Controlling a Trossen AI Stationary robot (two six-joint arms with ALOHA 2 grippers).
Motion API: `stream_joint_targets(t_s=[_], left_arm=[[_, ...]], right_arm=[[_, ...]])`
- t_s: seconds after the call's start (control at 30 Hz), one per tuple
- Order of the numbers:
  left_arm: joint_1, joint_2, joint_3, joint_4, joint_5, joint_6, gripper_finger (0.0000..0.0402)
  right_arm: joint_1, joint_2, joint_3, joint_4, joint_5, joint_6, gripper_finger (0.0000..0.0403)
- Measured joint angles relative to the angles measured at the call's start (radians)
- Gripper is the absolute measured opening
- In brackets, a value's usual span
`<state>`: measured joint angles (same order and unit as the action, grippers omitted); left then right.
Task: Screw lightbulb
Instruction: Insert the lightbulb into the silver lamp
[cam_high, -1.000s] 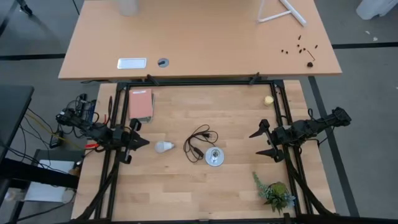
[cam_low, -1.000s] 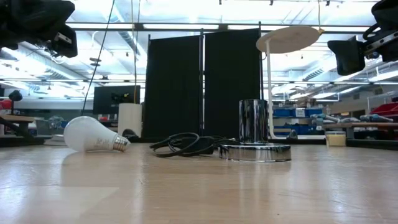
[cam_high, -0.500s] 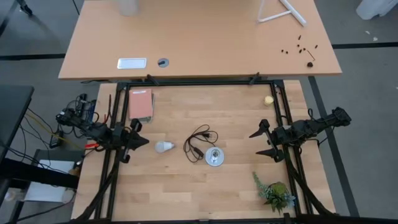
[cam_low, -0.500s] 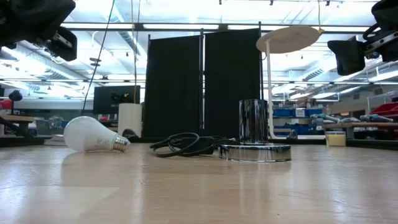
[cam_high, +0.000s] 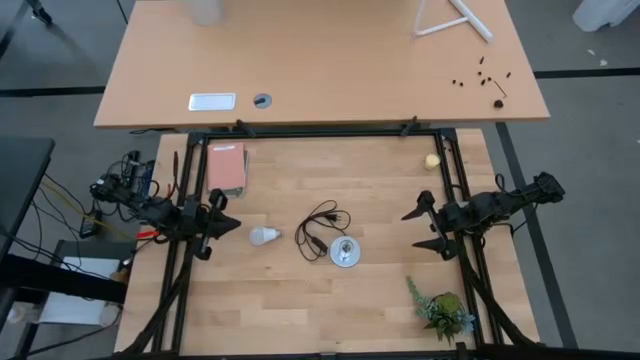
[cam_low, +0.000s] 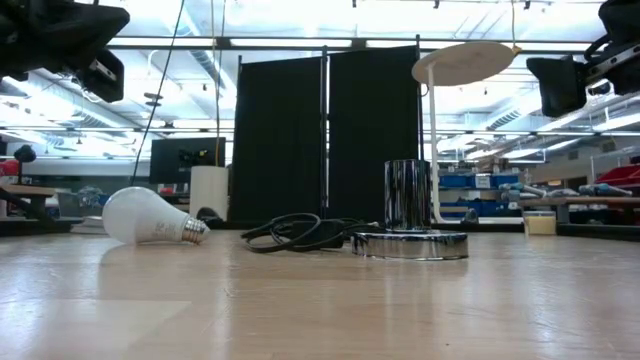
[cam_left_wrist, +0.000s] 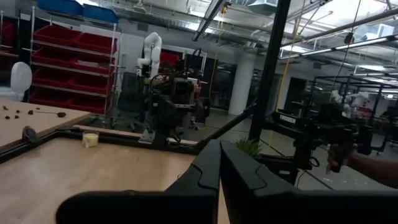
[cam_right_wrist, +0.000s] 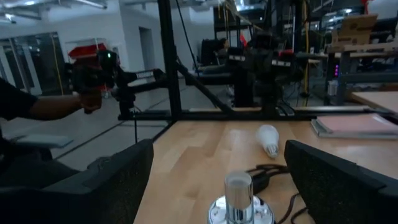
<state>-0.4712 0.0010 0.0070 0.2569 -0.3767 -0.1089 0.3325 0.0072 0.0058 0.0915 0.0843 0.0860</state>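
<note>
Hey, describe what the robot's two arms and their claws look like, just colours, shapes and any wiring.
Both arms are dark, jointed and slim. The left claw and right claw each have two black, tapered fingers. Thick matte-black fingers show up close in the right wrist view. Coloured wires bunch at the left arm's base.

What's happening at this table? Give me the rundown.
Nothing is being handled at this moment. The lightbulb lies on its side on the wooden table, left of the round socket base with its coiled black cord. The left gripper hovers well above the table with its fingers shut, not touching the bulb. The right gripper waits open near the table's right edge, facing the socket. The bulb is not yet screwed in.
</note>
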Motion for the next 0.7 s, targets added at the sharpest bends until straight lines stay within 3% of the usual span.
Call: stream_joint_targets(t_s=[0.2,0.37,0.53,0.7], left_arm=[[0.000,0.000,0.000,0.003,-0.048,-0.001,0.0017],[0.000,0.031,0.000,0.018,-0.150,-0.057,0.0023],[0.000,0.136,0.007,0.094,-0.238,-0.038,0.0054],[0.000,0.295,0.067,0.145,-0.240,0.002,0.0092]], right_arm=[[0.000,0.000,0.000,0.093,0.000,0.001,0.0372],[-0.001,0.007,0.000,0.207,0.027,0.020,0.0372],[-0.001,0.039,0.000,0.319,0.194,-0.051,0.0372],[-0.001,0.071,0.000,0.337,0.425,-0.116,0.0372]])
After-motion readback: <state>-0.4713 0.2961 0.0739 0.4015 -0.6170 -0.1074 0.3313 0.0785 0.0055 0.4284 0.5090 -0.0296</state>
